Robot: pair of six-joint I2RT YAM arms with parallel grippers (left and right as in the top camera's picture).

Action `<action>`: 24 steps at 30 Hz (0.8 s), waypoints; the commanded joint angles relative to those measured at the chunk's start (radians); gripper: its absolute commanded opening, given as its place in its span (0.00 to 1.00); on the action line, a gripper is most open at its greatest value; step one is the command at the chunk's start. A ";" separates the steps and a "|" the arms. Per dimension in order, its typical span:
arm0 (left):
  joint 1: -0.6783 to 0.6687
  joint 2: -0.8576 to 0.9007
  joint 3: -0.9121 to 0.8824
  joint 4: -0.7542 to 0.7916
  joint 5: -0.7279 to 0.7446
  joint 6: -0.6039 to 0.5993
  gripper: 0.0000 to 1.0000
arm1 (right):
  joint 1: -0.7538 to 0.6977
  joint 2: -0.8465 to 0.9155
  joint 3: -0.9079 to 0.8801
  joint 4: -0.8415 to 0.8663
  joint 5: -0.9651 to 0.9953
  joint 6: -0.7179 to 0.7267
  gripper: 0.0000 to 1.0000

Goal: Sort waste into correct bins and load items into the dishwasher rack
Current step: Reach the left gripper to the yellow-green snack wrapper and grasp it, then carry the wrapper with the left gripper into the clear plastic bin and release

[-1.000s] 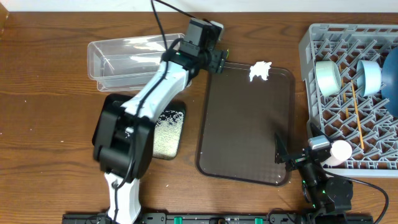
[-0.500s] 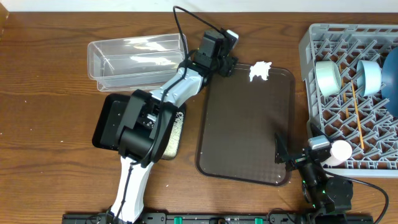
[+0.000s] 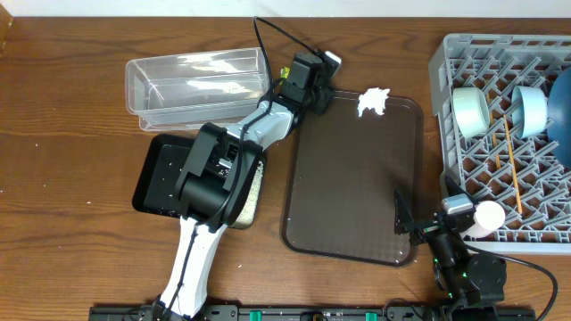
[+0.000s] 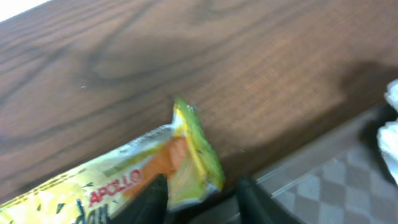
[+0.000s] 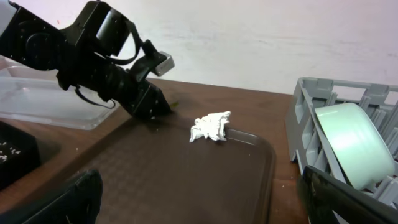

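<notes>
The yellow-green snack wrapper (image 4: pixel 155 177) lies on the wood at the back-left corner of the brown serving tray (image 3: pixel 357 178). My left gripper (image 4: pixel 199 193) (image 3: pixel 314 94) straddles the wrapper's end, jaws narrowed. The left finger overlaps the wrapper and a thin dark gap shows by the right finger. The crumpled tissue (image 3: pixel 373 102) (image 5: pixel 211 127) rests on the tray's back edge. My right gripper (image 5: pixel 205 205) (image 3: pixel 426 227) stands wide open and empty over the tray's front right corner. The clear tub (image 3: pixel 196 85) and the black tray (image 3: pixel 165 174) with rice grains (image 3: pixel 239 187) lie to the left.
The grey dishwasher rack (image 3: pixel 446 80) at the right holds a pale green bowl (image 3: pixel 470 111), a light blue bowl (image 3: pixel 528 110), a blue plate (image 3: pixel 564 116), chopsticks (image 3: pixel 513 169) and a small cup (image 3: pixel 488 217) at its front corner.
My left gripper moved right towards the tray's back-left corner, and its jaws narrowed around the wrapper's end. The right arm stayed still.
</notes>
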 commanded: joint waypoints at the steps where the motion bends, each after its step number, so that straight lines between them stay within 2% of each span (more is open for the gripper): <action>1: 0.005 0.005 0.015 0.016 -0.040 0.011 0.23 | -0.007 -0.007 -0.004 0.000 -0.008 0.014 0.99; 4: 0.005 0.000 0.015 0.023 -0.040 0.001 0.06 | -0.007 -0.007 -0.005 0.000 -0.008 0.014 0.99; 8: 0.005 -0.034 0.015 0.018 -0.040 -0.071 0.06 | -0.007 -0.007 -0.005 0.000 -0.008 0.014 0.99; 13: 0.005 -0.138 0.015 -0.023 -0.039 -0.095 0.06 | -0.007 -0.007 -0.005 0.000 -0.008 0.013 0.99; 24: 0.013 -0.423 0.015 -0.381 -0.064 -0.034 0.06 | -0.007 -0.007 -0.005 0.000 -0.008 0.014 0.99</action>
